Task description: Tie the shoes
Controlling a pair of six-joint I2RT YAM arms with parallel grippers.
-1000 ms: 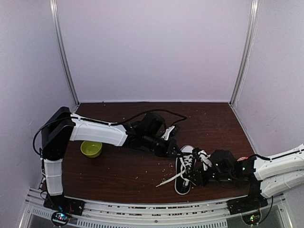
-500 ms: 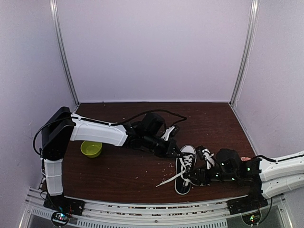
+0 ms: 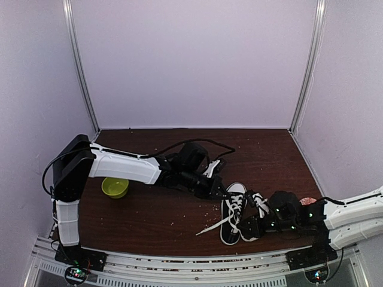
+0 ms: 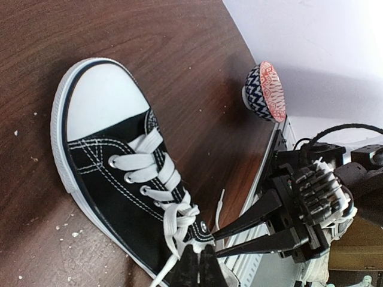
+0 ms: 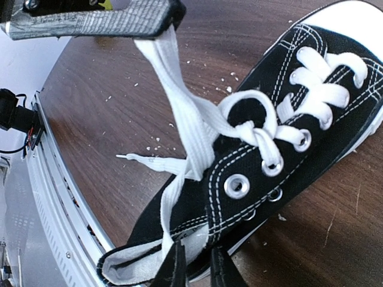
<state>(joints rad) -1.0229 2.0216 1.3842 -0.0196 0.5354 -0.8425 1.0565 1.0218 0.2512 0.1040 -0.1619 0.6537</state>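
The black sneaker [image 3: 231, 224] with white toe cap lies at the front right of the table, toe pointing away; it also shows in the left wrist view [image 4: 114, 173] and the right wrist view [image 5: 281, 179]. Its white laces [image 5: 179, 101] are crossed in one loose knot. My left gripper [image 3: 220, 192] [image 4: 198, 264] is shut on one lace and holds it taut above the tongue. My right gripper [image 3: 246, 227] [image 5: 194, 270] sits at the heel collar, its jaws nearly closed on a lace strand and the collar edge. A loose lace end [image 5: 140, 160] lies on the table.
A green bowl [image 3: 115, 186] stands at the left. A small red-and-blue patterned object [image 4: 266, 92] sits by the right arm, near the table's front right edge. Crumbs are scattered on the brown tabletop [image 3: 173, 215]. A metal rail [image 3: 191, 263] runs along the front.
My right gripper has moved slightly by the shoe's heel collar. My left gripper has stayed by the tongue, holding its lace.
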